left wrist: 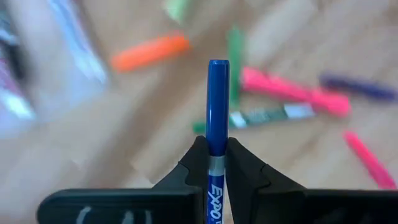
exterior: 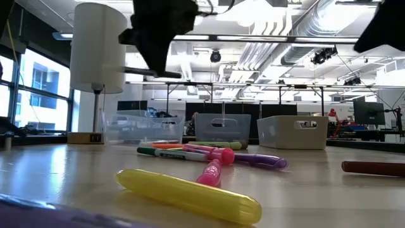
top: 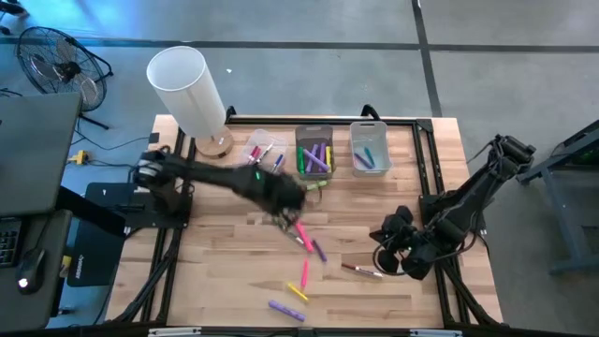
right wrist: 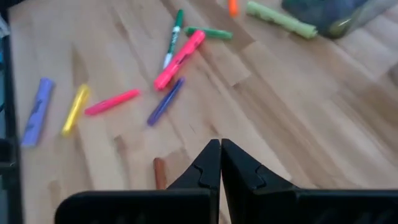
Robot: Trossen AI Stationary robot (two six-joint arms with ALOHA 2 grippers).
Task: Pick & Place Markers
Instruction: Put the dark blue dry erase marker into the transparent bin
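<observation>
My left gripper (top: 284, 208) hangs over the table's middle, shut on a blue marker (left wrist: 217, 106). Loose markers lie below and near it: pink (top: 301, 234), purple (top: 318, 250), pink (top: 304, 273), yellow (top: 296, 291), purple (top: 286, 310) and a red one with a white barrel (top: 361, 271). In the left wrist view, orange (left wrist: 149, 51), green (left wrist: 235, 56) and pink (left wrist: 292, 92) markers lie on the wood. My right gripper (right wrist: 220, 149) is shut and empty above the table's right part (top: 388, 232), near a red marker (right wrist: 160, 173). My left gripper pinches the blue marker's barrel just below its blue cap (left wrist: 217, 163) between its two fingers. The marker runs along the fingers, its blue cap end (left wrist: 218, 68) sticking out past the fingertips. It is lifted clear of the table.
Three bins stand along the far edge: left (top: 262, 150), middle (top: 314, 153) with several markers in it, right (top: 370, 148). A white cylinder lamp (top: 187, 89) stands at the far left corner. Bare wood lies at the table's near left.
</observation>
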